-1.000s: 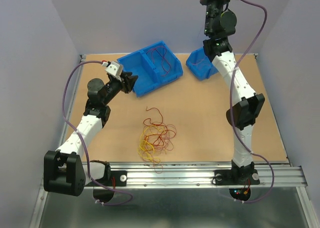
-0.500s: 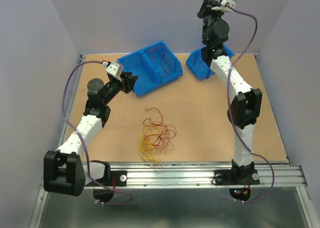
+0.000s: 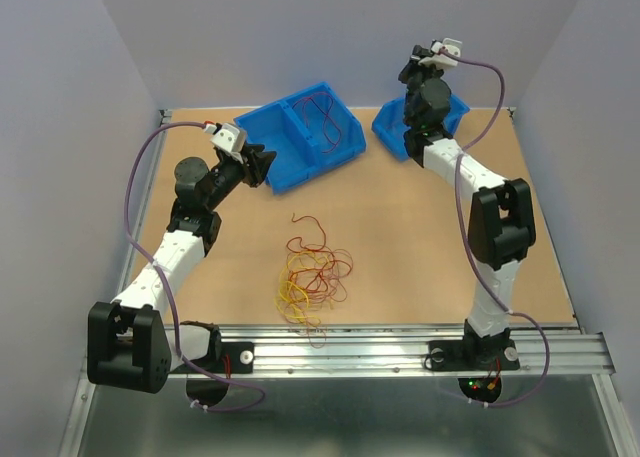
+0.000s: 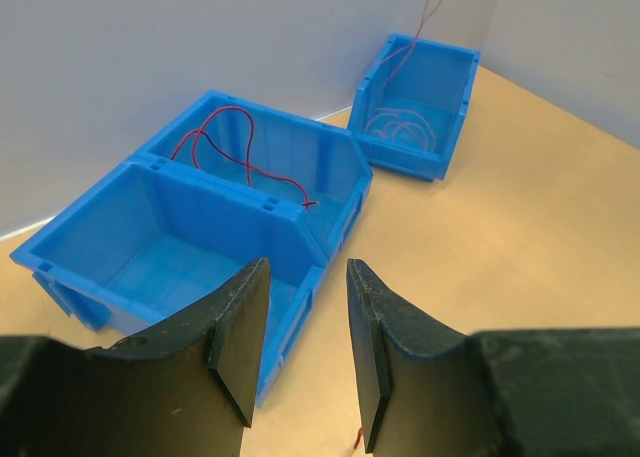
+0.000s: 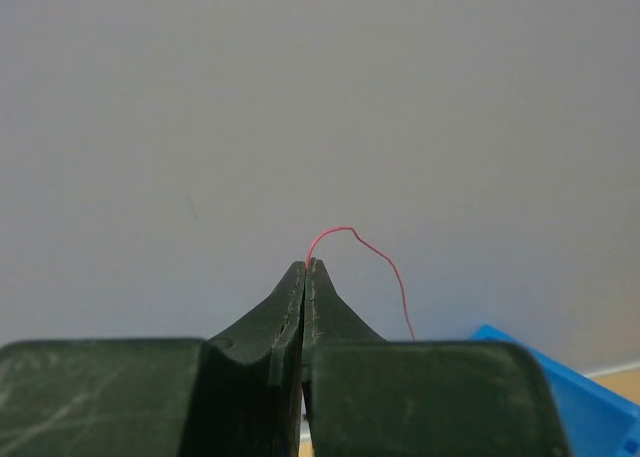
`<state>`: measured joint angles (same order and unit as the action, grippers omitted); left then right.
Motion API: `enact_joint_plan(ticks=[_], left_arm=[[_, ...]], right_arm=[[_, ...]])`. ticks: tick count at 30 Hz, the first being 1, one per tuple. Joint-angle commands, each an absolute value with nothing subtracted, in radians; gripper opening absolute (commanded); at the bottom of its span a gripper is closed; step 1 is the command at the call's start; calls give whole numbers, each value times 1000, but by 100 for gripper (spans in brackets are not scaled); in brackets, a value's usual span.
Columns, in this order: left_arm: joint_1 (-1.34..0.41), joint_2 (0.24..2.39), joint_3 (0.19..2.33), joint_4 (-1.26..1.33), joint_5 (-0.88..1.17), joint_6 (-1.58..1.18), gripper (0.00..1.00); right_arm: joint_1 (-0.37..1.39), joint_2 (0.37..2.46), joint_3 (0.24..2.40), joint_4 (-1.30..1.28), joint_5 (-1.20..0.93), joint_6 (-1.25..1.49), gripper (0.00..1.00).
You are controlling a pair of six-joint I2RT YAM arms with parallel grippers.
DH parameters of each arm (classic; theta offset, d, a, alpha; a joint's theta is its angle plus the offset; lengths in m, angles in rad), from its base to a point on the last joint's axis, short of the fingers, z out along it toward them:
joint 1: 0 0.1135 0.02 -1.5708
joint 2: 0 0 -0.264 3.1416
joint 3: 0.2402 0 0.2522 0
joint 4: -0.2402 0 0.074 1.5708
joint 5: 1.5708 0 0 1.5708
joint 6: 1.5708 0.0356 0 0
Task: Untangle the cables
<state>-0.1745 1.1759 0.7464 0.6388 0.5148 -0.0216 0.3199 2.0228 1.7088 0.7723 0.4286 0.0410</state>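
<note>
At the desk's (image 3: 400, 237) seven o'clock the cables (image 3: 312, 277) lie in a loose red, orange and yellow tangle — light, limp wire, probably best taken by the free red end at its twelve o'clock. Left fingers (image 3: 262, 164) hover spread, empty. Left wrist view: a red strand (image 4: 250, 167) drapes the double bin (image 4: 200, 217). Right wrist view — the right fingers (image 5: 305, 282) are pressed together, pinching a thin red cable (image 5: 385, 262).

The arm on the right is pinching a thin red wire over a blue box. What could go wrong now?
The right gripper pinches the red cable only at its fingertips, so it might slip early. The strand runs down into the small blue bin, where cable already lies coiled; released badly, it could drape over the rim or snarl there.
</note>
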Motion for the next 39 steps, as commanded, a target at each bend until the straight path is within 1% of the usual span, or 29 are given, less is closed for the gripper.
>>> enact_joint_plan(ticks=[1, 8, 14, 21, 31, 35, 39], left_arm=[[-172, 1151, 784, 684, 522, -6, 48], [-172, 1146, 782, 684, 518, -5, 48], [-172, 1144, 782, 684, 520, -5, 48], [-172, 1143, 782, 684, 525, -5, 48], [-172, 1138, 782, 681, 525, -5, 48], [-172, 1143, 784, 681, 528, -5, 48], [-172, 1144, 784, 680, 529, -5, 48]], right_arm=[[313, 1902, 1603, 977, 512, -29, 0], [313, 1821, 1497, 1032, 540, -72, 1], [313, 1769, 1450, 1058, 577, -101, 1], [313, 1740, 1408, 1075, 566, -106, 1], [313, 1839, 1408, 1069, 563, -72, 1], [313, 1910, 1451, 1008, 613, -35, 1], [313, 1991, 1543, 873, 673, -3, 1]])
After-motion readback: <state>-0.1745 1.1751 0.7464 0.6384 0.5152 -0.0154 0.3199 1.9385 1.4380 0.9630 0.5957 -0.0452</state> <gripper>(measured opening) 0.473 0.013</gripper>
